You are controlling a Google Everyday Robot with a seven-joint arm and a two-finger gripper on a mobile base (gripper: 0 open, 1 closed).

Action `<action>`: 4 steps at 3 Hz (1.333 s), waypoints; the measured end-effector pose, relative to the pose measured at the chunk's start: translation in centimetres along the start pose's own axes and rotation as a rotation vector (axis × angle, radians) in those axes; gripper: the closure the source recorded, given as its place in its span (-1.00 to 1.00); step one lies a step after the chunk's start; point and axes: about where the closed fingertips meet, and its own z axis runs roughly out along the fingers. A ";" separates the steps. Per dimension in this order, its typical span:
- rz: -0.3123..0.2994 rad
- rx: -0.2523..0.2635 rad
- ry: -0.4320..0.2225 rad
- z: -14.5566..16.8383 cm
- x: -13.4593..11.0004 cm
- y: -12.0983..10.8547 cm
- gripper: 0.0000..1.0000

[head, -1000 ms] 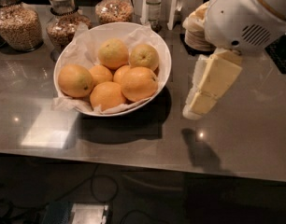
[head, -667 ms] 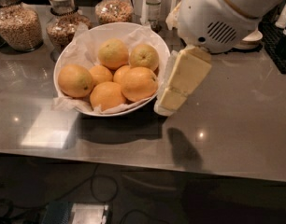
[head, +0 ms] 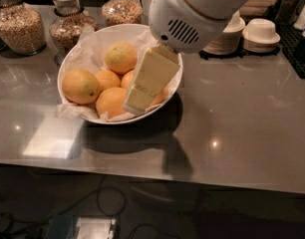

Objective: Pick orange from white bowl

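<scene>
Here we are seeing the counter (head: 242,133) carrying the white bowl (head: 68,63) left of centre. The gripper (head: 137,99) is hanging over its right side and hiding some oranges (head: 80,86), with 4 showing clearly. Spread or pressed together, we are not telling.

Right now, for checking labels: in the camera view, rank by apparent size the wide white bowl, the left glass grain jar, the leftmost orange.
1. wide white paper-lined bowl
2. left glass grain jar, partly cropped
3. leftmost orange
The cream hand hangs over the bowl's right side.
</scene>
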 end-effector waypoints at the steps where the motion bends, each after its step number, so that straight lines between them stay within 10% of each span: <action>1: -0.011 0.017 -0.008 -0.9 -0.7 0.3 -1.00; 4: 0.224 0.018 -0.064 3.4 2.2 -0.3 -1.00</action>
